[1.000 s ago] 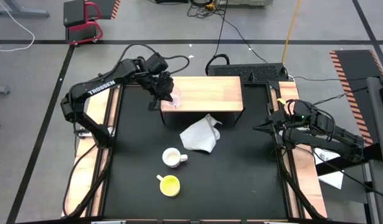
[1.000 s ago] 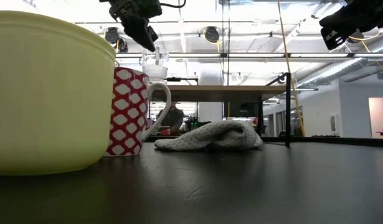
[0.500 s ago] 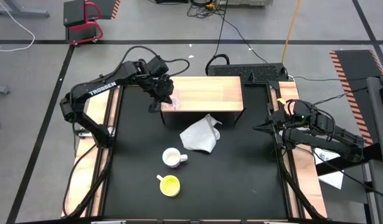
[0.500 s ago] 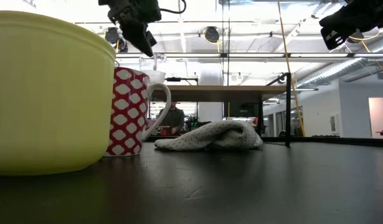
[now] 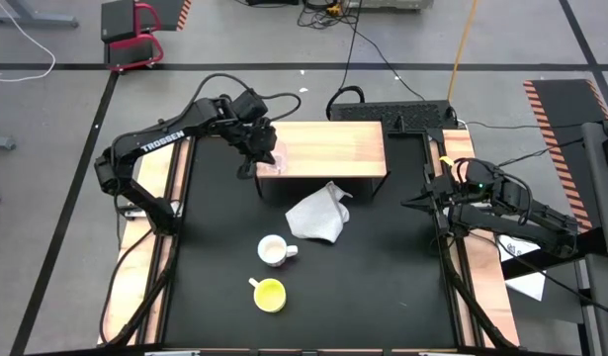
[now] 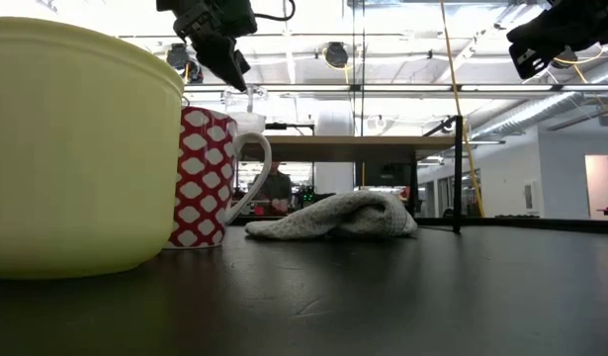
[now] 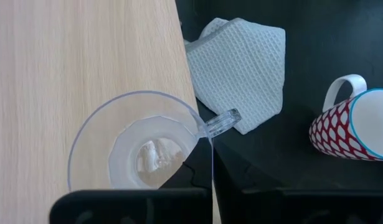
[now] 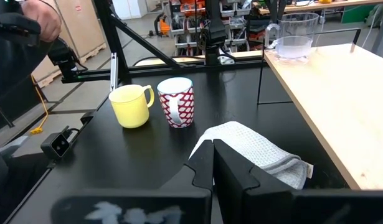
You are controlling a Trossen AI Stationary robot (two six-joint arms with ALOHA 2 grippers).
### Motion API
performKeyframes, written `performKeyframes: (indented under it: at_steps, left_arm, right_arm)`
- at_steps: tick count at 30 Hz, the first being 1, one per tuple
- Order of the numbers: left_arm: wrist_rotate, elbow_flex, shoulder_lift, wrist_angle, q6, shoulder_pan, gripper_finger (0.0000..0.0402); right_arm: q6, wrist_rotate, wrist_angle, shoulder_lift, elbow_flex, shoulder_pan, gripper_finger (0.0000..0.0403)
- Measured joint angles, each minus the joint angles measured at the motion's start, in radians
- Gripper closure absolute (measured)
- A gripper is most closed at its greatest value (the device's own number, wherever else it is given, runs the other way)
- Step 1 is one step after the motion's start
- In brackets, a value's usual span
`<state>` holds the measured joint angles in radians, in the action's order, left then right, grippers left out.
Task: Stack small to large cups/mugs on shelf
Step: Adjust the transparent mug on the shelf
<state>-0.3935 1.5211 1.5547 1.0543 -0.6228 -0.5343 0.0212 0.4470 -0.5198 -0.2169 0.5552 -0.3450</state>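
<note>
A small clear glass cup (image 7: 138, 146) stands upright at the near left corner of the light-wood shelf (image 5: 333, 148), and my left gripper (image 5: 262, 153) is shut on it from above. On the black tabletop, nearer than the shelf, rest the white mug with a red pattern (image 5: 273, 250) and the yellow cup (image 5: 270, 295), both upright on their bases. My right gripper (image 8: 213, 163) hangs shut and empty over the table's right edge, pointing about level toward the left. My left gripper holds the glass cup by its rim (image 7: 200, 146), right beside the clear handle (image 7: 221, 122). The fingers slant down from the far left. The cup is upright, its base at the shelf top near the corner (image 8: 294, 57). The fingers hide the exact contact.
A crumpled grey-white cloth (image 5: 318, 216) lies on the tabletop just in front of the shelf, between it and the mug. The rest of the shelf top (image 7: 85, 56) is bare wood. A black power strip with cables (image 5: 402, 114) lies behind the shelf.
My left gripper has sunk a little toward the shelf top, taking the glass cup down with it. The cup has stayed upright. The right arm has kept still.
</note>
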Motion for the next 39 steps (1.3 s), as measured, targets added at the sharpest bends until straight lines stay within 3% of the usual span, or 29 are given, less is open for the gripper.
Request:
performKeyframes:
  at_steps: [39]
  left_arm:
    - [-0.008, -0.002, 0.003, -0.002, -0.001, 0.000, 0.0395]
  right_arm:
    - [0.000, 0.000, 0.000, 0.000, 0.000, 0.000, 0.0403]
